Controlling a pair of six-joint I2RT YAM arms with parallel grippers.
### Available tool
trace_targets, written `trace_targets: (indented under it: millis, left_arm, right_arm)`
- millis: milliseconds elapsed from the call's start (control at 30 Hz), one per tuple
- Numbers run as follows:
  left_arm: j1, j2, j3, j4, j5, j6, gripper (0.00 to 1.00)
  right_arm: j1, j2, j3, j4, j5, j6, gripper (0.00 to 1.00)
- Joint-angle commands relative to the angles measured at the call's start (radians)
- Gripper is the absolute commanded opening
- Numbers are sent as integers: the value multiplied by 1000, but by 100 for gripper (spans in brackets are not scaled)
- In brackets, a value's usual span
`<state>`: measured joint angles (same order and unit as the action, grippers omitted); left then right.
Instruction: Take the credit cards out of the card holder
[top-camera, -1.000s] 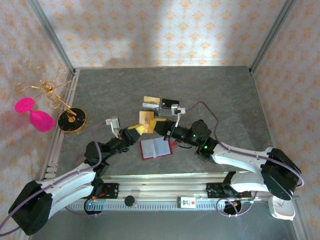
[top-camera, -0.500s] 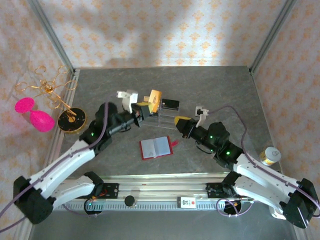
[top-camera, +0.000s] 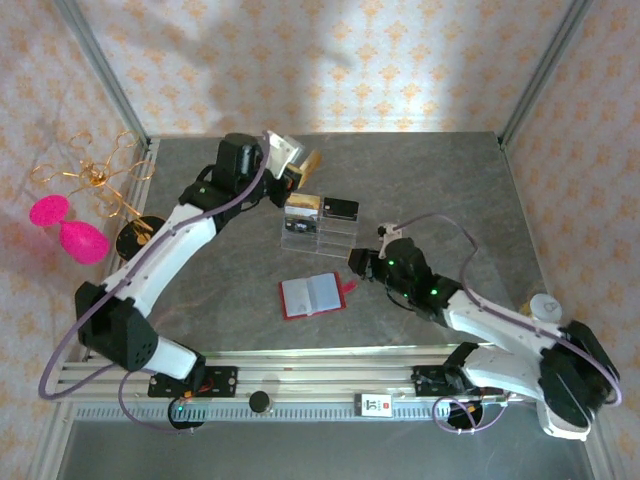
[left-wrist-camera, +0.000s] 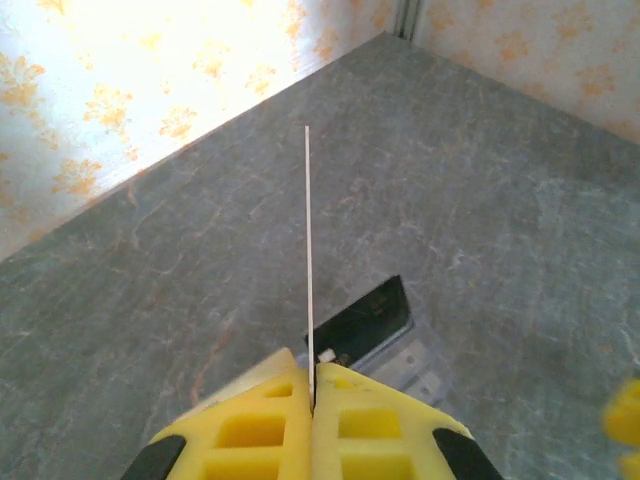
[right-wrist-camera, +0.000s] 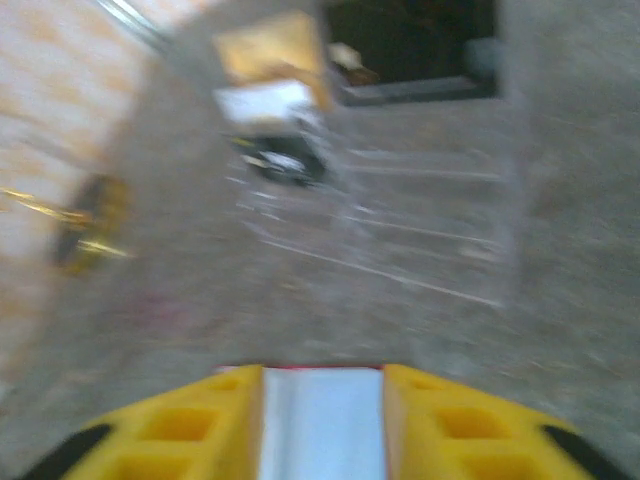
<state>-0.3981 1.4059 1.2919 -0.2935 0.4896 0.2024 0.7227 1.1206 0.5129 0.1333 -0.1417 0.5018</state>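
Observation:
The card holder (top-camera: 313, 295), a small red wallet, lies open on the grey table with its pale sleeves up. My left gripper (top-camera: 298, 172) hovers behind the clear tiered stand (top-camera: 335, 232), shut on a thin credit card (top-camera: 311, 162) that looks tan from above. In the left wrist view this credit card (left-wrist-camera: 308, 250) stands edge-on as a whitish line rising from the left gripper (left-wrist-camera: 312, 395). My right gripper (top-camera: 355, 262) hangs just right of the wallet. The blurred right wrist view has the right gripper (right-wrist-camera: 322, 385) with jaws apart over the wallet's pale sleeve (right-wrist-camera: 322, 430).
The stand carries a gold card (top-camera: 303, 207) and a glossy black card (top-camera: 341, 208), the latter also below my left fingers (left-wrist-camera: 365, 318). A gold wire rack (top-camera: 95, 178) and pink shapes (top-camera: 72, 232) sit at the left wall. A small white object (top-camera: 545, 305) sits far right.
The left arm carried the card from beside the wallet up and back to behind the stand. The right gripper drew back to the right, then came toward the wallet again and its jaws parted.

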Motion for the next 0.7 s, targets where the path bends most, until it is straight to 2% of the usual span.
trace_targets:
  millis: [0,167,333,667]
  left_arm:
    - [-70,-144,-130,132,13,-58,0]
    - [-170,-274,-293,219,-62,-172,0]
    - [-175,-375,-373,238,-76,-222,0]
    - [-178,-469,-453,239,-70,-241,0]
  right_arm:
    - [-32,104,84,-42,133,-1,44]
    - [-84,312,208,-29,84,-55,45]
    - [-103,461,315,-76,102,-75,45]
    - [-115,597,412,-150,181,-89,38]
